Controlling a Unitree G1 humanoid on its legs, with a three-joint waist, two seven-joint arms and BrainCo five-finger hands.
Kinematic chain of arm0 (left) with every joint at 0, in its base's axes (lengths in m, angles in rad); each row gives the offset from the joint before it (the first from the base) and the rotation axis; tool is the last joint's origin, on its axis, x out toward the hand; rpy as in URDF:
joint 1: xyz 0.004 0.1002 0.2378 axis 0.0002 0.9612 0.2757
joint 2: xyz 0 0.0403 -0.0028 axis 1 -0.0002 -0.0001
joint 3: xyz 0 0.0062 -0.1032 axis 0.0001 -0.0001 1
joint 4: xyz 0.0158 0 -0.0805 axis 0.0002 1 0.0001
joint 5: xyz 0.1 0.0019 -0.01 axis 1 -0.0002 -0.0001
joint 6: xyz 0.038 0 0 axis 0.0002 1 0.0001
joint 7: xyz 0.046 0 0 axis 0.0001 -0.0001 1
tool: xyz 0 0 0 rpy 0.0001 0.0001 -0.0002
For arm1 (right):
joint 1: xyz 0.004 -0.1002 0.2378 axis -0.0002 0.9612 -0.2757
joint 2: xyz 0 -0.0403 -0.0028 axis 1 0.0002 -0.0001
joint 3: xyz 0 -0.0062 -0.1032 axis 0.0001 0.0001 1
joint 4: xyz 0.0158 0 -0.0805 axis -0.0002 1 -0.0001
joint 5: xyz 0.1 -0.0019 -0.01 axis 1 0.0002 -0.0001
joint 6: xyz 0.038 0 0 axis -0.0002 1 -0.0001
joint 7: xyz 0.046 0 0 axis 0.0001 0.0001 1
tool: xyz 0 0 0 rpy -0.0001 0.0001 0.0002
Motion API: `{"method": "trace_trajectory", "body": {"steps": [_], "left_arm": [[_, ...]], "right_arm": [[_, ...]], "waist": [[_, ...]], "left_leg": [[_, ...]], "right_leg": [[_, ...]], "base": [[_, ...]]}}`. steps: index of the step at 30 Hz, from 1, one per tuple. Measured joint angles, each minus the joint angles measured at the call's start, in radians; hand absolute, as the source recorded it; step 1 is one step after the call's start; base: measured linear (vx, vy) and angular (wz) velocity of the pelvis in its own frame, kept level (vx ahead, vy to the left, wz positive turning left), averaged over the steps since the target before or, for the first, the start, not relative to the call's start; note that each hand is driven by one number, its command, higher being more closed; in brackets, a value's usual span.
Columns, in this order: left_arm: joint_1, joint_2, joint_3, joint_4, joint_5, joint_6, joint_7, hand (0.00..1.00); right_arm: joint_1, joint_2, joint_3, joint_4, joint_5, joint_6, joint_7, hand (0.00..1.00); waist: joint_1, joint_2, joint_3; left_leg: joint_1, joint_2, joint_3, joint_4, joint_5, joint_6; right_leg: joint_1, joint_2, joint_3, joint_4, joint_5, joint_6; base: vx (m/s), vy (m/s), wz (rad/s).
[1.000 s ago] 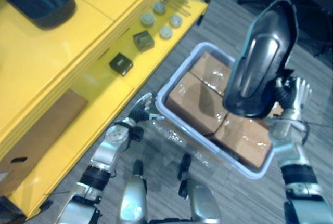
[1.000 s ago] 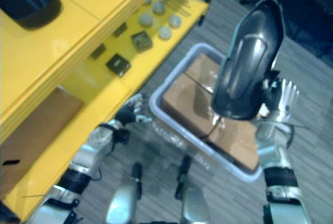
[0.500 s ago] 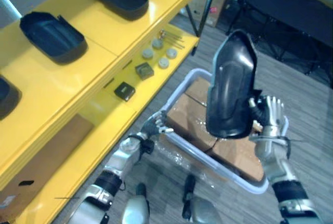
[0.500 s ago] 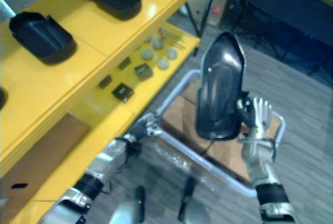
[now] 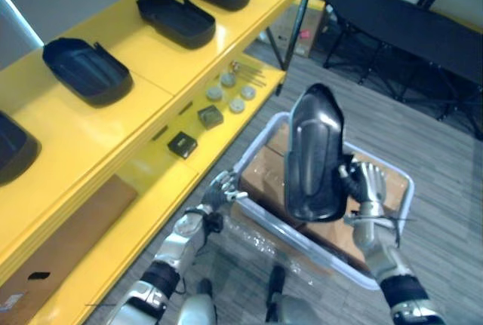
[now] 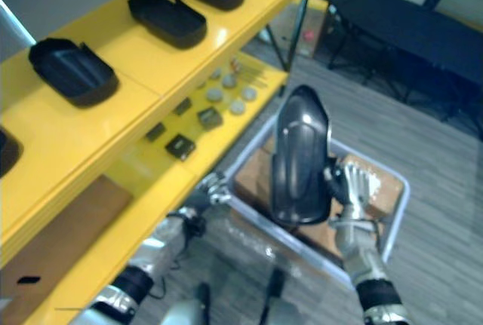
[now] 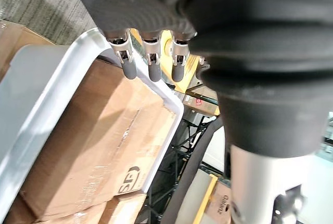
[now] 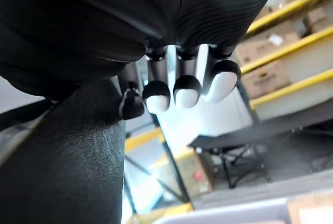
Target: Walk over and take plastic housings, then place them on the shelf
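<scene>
Yellow shelf [image 5: 151,91], five black housings [image 5: 87,71], one housing [image 5: 313,155] in right hand [image 5: 370,185]

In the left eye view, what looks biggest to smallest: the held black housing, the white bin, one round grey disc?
1. white bin
2. black housing, held nearer the camera, which enlarges it
3. round grey disc, clearly smallest

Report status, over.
Right hand shut on plastic housing, upright over bin. Left hand open by bin rim. Yellow shelf: free gap between black housings.
</scene>
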Motion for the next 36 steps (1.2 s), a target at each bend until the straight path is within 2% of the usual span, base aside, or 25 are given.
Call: {"method": "trace_trajectory", "body": {"steps": [9, 13, 21, 25, 29, 36], "left_arm": [[0.012, -0.002, -0.036, 0.004, 0.008, -0.002, 0.004, 0.00], [0.012, -0.026, -0.047, 0.040, 0.044, 0.005, 0.012, 0.00], [0.010, -0.023, -0.079, 0.066, 0.060, 0.019, 0.031, 0.00], [0.010, -0.024, -0.088, 0.117, 0.081, 0.036, 0.030, 0.00], [0.011, -0.021, -0.107, 0.127, 0.075, 0.036, 0.029, 0.00], [0.011, -0.021, -0.119, 0.127, 0.041, 0.036, 0.026, 0.00]], "right_arm": [[0.000, 0.018, 0.067, 0.036, -0.026, -0.043, -0.022, 1.00], [-0.006, 0.041, 0.078, 0.070, -0.026, -0.044, -0.022, 1.00], [-0.013, 0.053, 0.131, 0.078, -0.028, -0.044, -0.022, 1.00], [-0.028, 0.073, 0.160, 0.100, -0.041, -0.047, -0.020, 1.00], [-0.032, 0.085, 0.192, 0.110, -0.074, -0.046, -0.016, 1.00], [-0.039, 0.085, 0.202, 0.148, -0.122, -0.046, -0.012, 1.00]], "waist": [[0.006, -0.002, -0.001], [0.007, -0.002, -0.001], [0.010, -0.002, -0.001], [0.010, -0.011, -0.007], [0.013, -0.021, -0.013], [0.012, -0.022, -0.014]], "left_leg": [[0.028, -0.003, -0.007, -0.016, 0.008, 0.000], [0.029, -0.007, -0.018, -0.033, 0.021, 0.000], [0.032, -0.018, -0.021, -0.042, 0.031, 0.005], [0.033, -0.023, -0.021, -0.042, 0.032, 0.008], [0.032, -0.024, -0.021, -0.040, 0.035, 0.010], [0.032, -0.028, -0.021, -0.043, 0.040, 0.011]], "right_leg": [[0.031, -0.002, -0.006, -0.008, 0.001, 0.003], [0.030, -0.005, -0.014, -0.008, 0.002, 0.005], [0.030, -0.013, -0.021, -0.008, 0.007, 0.013], [0.030, -0.016, -0.020, -0.008, 0.010, 0.017], [0.032, -0.023, -0.020, -0.008, 0.013, 0.019], [0.033, -0.027, -0.019, -0.008, 0.016, 0.019]], "base": [[-0.03, 0.012, 0.02], [-0.04, 0.010, 0.08], [-0.01, 0.004, 0.01], [-0.01, 0.006, 0.00], [-0.04, 0.031, 0.01], [-0.04, 0.014, 0.00]]}}
